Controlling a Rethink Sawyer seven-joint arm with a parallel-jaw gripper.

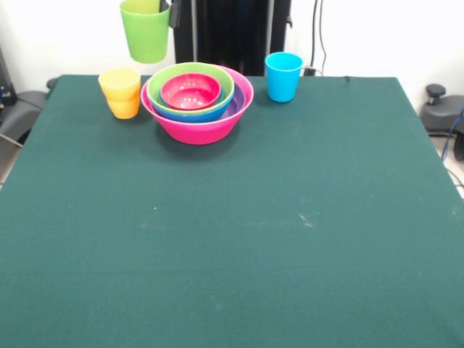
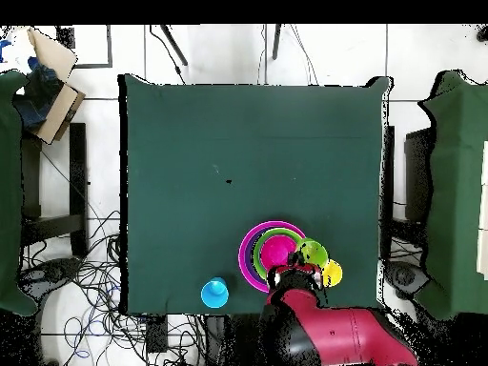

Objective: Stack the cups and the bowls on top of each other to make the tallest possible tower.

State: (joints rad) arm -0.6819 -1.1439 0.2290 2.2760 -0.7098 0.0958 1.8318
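Observation:
My gripper (image 1: pixel 167 10) shows only at the top edge of the front view. It is shut on the rim of the green cup (image 1: pixel 146 30), which hangs upright in the air above the table's far left part. In the overhead view the green cup (image 2: pixel 312 254) sits beside the bowls, with my gripper (image 2: pixel 301 266) over its edge. The tower (image 1: pixel 197 101) is a nest of bowls: large pink bowl (image 1: pixel 196 129), then purple, blue, light green, and a small red-pink bowl (image 1: pixel 190 90) inside. A yellow cup (image 1: pixel 120 83) sits left of the bowls. A blue cup (image 1: pixel 283 76) stands right of them.
The green table (image 1: pixel 232 239) spreads wide in front of the bowls. My red and black arm (image 2: pixel 329 334) reaches in over the table's robot-side edge. Cables, chairs and a box (image 2: pixel 48 91) lie around the table.

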